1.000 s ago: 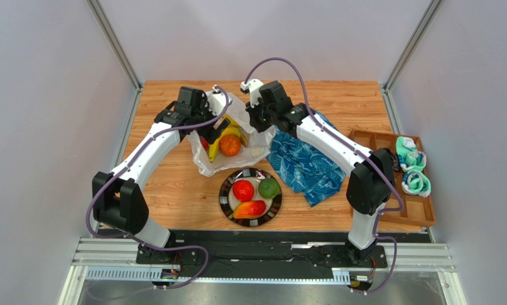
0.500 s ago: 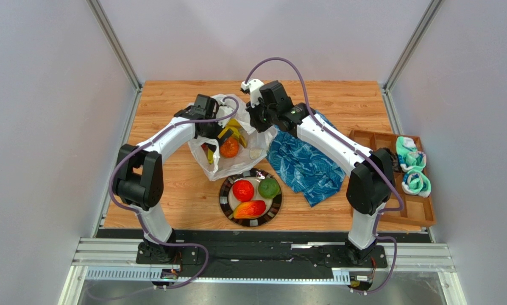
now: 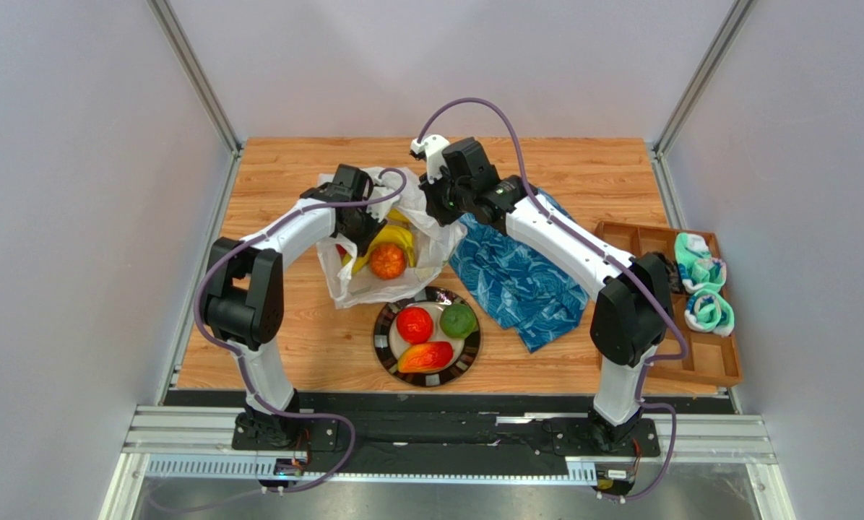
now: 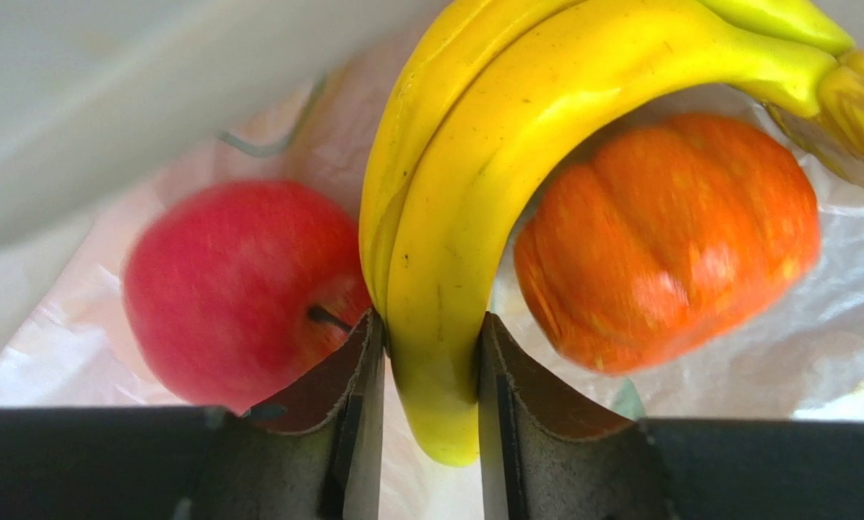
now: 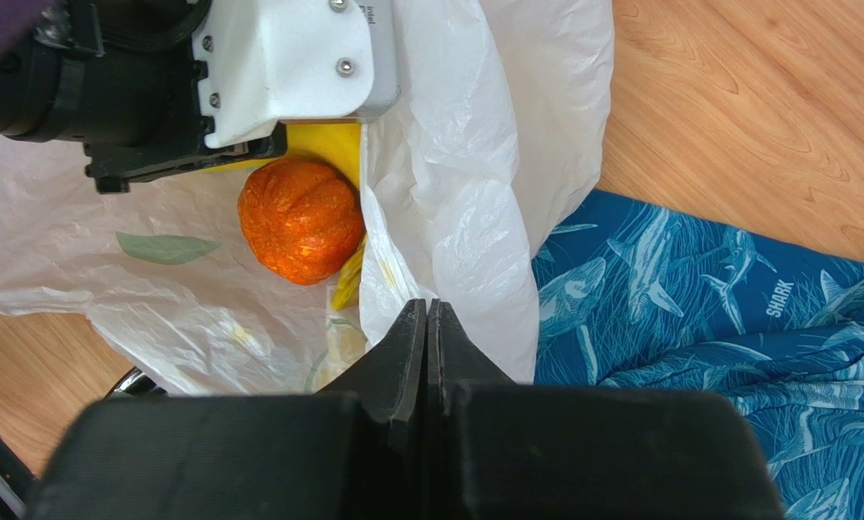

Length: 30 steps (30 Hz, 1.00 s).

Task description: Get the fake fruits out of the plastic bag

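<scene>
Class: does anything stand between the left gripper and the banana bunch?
Nothing visible. The left gripper touches the banana bunch with a jaw on each side; the red apple and orange fruit lie beside it.

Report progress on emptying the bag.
Done: a red round fruit, a green one and a mango-shaped one lie on the black-rimmed plate. In hand: the left pincer grips the yellow banana bunch; the right pincer pinches the translucent white plastic bag. Left: ridged orange fruit and red apple inside.
</scene>
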Each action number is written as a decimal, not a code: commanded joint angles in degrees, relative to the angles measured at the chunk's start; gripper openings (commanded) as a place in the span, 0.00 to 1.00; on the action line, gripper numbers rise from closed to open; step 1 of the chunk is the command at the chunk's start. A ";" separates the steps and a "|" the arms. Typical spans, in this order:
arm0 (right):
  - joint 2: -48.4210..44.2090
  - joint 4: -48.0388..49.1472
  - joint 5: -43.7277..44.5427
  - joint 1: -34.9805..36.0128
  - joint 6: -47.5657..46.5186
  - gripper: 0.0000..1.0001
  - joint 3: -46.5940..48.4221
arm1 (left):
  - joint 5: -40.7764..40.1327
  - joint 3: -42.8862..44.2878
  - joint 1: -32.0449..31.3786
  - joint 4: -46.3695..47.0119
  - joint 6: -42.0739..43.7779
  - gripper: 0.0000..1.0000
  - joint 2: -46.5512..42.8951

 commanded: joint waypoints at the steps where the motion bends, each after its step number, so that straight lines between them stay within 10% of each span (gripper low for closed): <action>1: -0.04 1.48 0.22 -0.01 -0.68 0.00 1.29 | 2.36 2.13 1.19 -5.20 -1.37 0.14 -5.40; 11: 1.97 1.83 1.10 0.08 -0.95 0.00 2.26 | 6.56 3.10 1.63 -7.84 -5.68 0.00 -20.52; 21: 3.73 2.01 3.21 0.08 -3.14 0.00 4.10 | 39.52 0.73 -1.70 -28.93 7.23 0.00 -25.62; 30: 4.79 2.18 4.18 -0.01 -4.38 0.00 6.03 | 27.18 -8.42 -11.46 -20.60 1.01 0.00 -28.26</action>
